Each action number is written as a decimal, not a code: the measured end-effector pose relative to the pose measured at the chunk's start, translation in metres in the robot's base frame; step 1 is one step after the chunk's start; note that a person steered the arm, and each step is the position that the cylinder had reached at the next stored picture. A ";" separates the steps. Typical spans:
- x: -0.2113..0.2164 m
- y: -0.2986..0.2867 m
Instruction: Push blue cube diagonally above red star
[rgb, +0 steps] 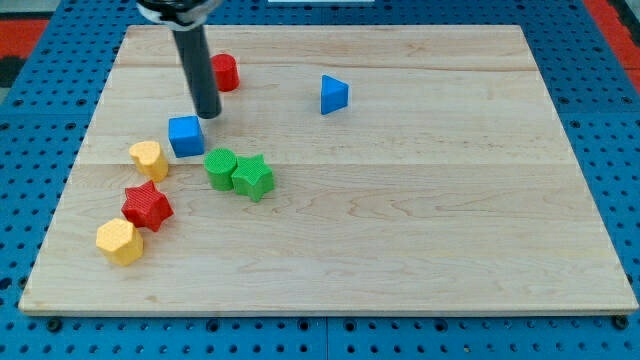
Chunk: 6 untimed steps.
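The blue cube (186, 135) sits on the wooden board at the view's left. The red star (147, 206) lies below it and a little to the left. My tip (207, 115) is just above and to the right of the blue cube, touching or nearly touching its upper right corner. The rod rises from there to the view's top edge.
A yellow heart-like block (149, 159) lies between the blue cube and the red star. A green cylinder (221, 167) and green star (252, 177) sit right of them. A yellow hexagon (119, 241), a red cylinder (225, 72) and a blue triangle (334, 94) are also on the board (420, 220).
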<state>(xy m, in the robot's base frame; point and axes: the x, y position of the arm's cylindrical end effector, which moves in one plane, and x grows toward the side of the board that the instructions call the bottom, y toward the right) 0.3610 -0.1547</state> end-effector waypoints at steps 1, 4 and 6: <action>0.028 -0.003; 0.045 0.008; 0.046 0.129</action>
